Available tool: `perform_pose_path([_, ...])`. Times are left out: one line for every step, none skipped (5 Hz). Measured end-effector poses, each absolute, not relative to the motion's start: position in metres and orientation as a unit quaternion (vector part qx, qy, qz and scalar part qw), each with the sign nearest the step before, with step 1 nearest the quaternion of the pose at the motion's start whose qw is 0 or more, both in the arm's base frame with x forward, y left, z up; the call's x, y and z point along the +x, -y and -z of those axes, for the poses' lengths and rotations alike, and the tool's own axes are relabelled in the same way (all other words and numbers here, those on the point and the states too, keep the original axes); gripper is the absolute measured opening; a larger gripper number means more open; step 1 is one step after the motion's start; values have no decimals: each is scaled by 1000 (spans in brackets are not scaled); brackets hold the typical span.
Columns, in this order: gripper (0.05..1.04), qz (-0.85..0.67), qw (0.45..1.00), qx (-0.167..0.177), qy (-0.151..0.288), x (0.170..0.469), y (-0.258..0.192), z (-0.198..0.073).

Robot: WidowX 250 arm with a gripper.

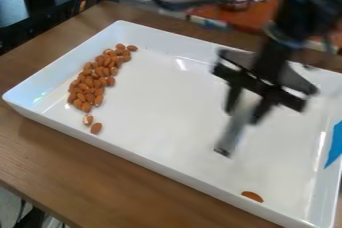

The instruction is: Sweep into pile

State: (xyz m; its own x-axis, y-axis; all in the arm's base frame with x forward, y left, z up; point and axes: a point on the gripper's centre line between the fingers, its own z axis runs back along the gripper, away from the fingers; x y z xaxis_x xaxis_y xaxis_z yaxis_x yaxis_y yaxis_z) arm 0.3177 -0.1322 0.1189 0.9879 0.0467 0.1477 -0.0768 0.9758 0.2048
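Table (133, 189) in front, tray (167, 168) on it, stray nut (252, 196) by near wall.
Gripper (244, 115) closed on tool (233, 133), over tray. Pile (95, 81) at left end, two loose nuts (96, 128) beside. Likely gathering stragglers; next, set tool right of stray, push left.

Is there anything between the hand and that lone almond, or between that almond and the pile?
Nothing visible blocks either way: bare tray floor separates the hand and its held tool from the lone almond, and that almond from the pile.
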Motion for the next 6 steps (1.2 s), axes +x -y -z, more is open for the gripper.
perform_pose_path([375, -40, 990, 113, 70, 323, 181, -121])
perform_pose_path([375, -45, 988, 132, 62, 326, 204, -112])
perform_pose_path([375, -51, 985, 148, 66, 329, 202, -104])
perform_pose_path([375, -44, 983, 166, 65, 324, 194, -87])
perform_pose_path([375, -34, 984, 158, 74, 314, 186, -87])
perform_pose_path([375, -25, 984, 155, 80, 305, 179, -86])
